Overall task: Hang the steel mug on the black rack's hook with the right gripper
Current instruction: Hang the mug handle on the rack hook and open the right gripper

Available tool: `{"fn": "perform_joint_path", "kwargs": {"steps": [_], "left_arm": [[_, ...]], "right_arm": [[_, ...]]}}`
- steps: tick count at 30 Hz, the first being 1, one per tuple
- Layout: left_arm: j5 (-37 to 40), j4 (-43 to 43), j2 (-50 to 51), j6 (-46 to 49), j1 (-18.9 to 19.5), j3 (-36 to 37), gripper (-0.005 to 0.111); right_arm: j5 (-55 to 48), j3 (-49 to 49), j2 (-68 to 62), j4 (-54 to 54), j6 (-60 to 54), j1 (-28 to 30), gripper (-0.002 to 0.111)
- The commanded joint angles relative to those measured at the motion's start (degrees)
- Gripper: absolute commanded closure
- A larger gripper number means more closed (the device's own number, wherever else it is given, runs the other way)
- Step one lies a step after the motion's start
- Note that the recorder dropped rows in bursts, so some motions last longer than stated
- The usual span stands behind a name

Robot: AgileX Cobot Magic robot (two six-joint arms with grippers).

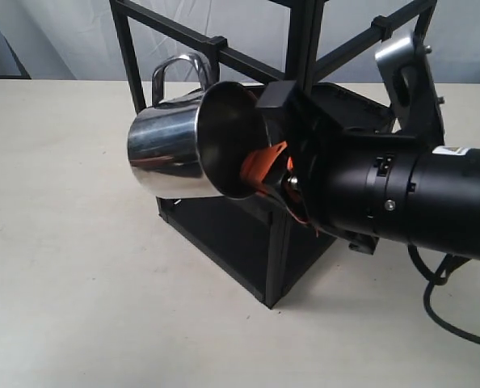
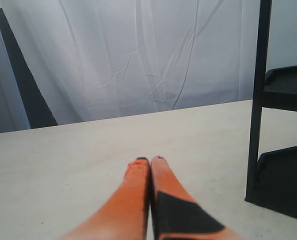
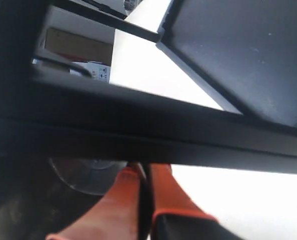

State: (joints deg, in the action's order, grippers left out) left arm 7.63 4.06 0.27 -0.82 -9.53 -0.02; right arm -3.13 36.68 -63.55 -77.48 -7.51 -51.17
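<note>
The steel mug (image 1: 163,149) lies on its side in the air, in front of the black rack (image 1: 292,48). Its open mouth faces my right gripper (image 1: 264,166), whose orange fingers are shut on the rim. The looped handle (image 1: 179,69) points up, just left of a collar on the rack's rail. The hook (image 1: 276,101), with its square collar, sits on the rail just right of the mug's handle; its tip is hidden. In the right wrist view the mug's inside (image 3: 88,175) shows under a rack rail (image 3: 138,130). My left gripper (image 2: 149,160) is shut on nothing over the table.
The rack stands on a pale table (image 1: 62,283), and its post (image 2: 258,100) and shelves are right of my left gripper. A grey bracket (image 1: 410,73) rises from the right wrist. A black cable (image 1: 450,299) loops on the table below the right arm.
</note>
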Motion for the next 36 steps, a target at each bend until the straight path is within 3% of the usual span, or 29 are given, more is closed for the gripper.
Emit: {"fn": "perform_joint_path", "kwargs": {"steps": [1,24,26,29,31,36], "left_arm": [[-0.3,0.0,-0.3,-0.1,-0.3,0.0,0.105],[-0.3,0.0,-0.3,-0.1,-0.3,0.0,0.105],[-0.3,0.0,-0.3,-0.1,-0.3,0.0,0.105],[-0.3,0.0,-0.3,-0.1,-0.3,0.0,0.105],[-0.3,0.0,-0.3,-0.1,-0.3,0.0,0.105],[-0.3,0.0,-0.3,-0.1,-0.3,0.0,0.105]], "right_arm": [[1.6,0.0,-1.7,-4.5,0.2,-0.3,0.109],[5.1,-4.9,-2.0,-8.4,-1.4,-0.3,0.109],[5.1,-4.9,-2.0,-7.8,-2.0,-0.3,0.099],[4.8,-4.9,-2.0,-7.8,-2.0,-0.3,0.066],[3.1,-4.9,-2.0,-7.6,-2.5,-0.3,0.056],[0.7,-4.9,0.8,-2.4,-3.2,-0.3,0.055]]}}
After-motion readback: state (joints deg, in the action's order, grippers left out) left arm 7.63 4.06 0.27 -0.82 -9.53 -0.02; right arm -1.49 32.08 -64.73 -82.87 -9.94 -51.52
